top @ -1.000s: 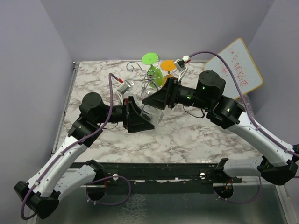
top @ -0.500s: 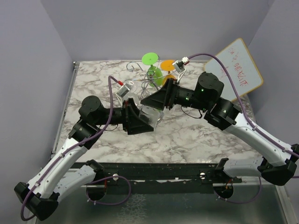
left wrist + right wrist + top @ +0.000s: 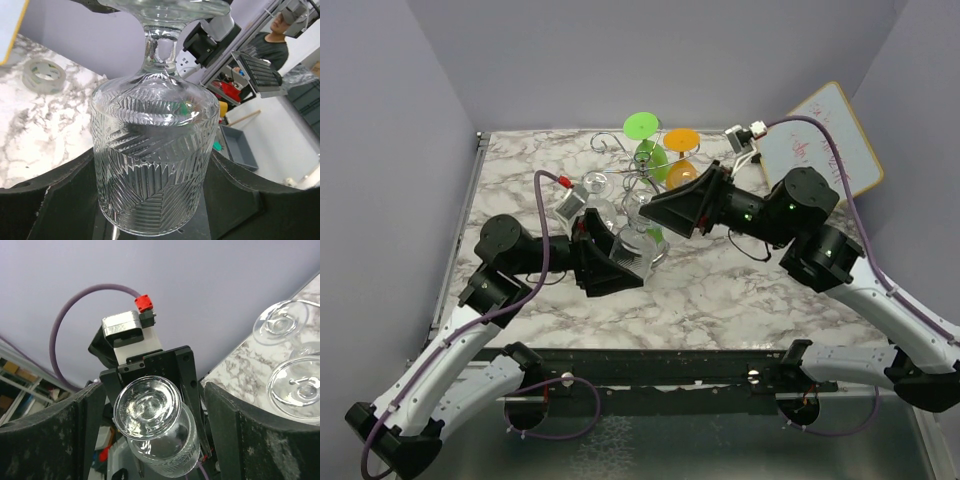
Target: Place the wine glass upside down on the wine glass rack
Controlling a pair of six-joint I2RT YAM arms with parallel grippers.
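Glass: the cut-pattern glass was off the table, just in front of the rack and not yet on it. Its stem and foot pointed away from the left palm, toward the right claw.
Left claw: the left claw was closed about the wide bowl, with a finger pressed on each flank. It alone carried the glass.
Right claw: the right claw was spread wide with nothing in it. The foot sat between its fingers without touching either.
Rack: a green glass, an orange glass and clear glasses already hung there. Which arm was free could not be told.
Slip risk: the bowl was smooth, round and ribbed, so it looked likely to twist or slide out if the wrist tipped it over quickly.
Knock risk: the foot was near the hung glasses and the wire scrolls. A wide swing could strike them, or shove the light rack across the marble.
Miss risk: the foot had to slide into a narrow wire slot. If it went in off-line it could catch on the wire, and the glass would drop once let go.
Claw clash: the two claws were very close together. If either moved carelessly, the right fingers could clip the foot.
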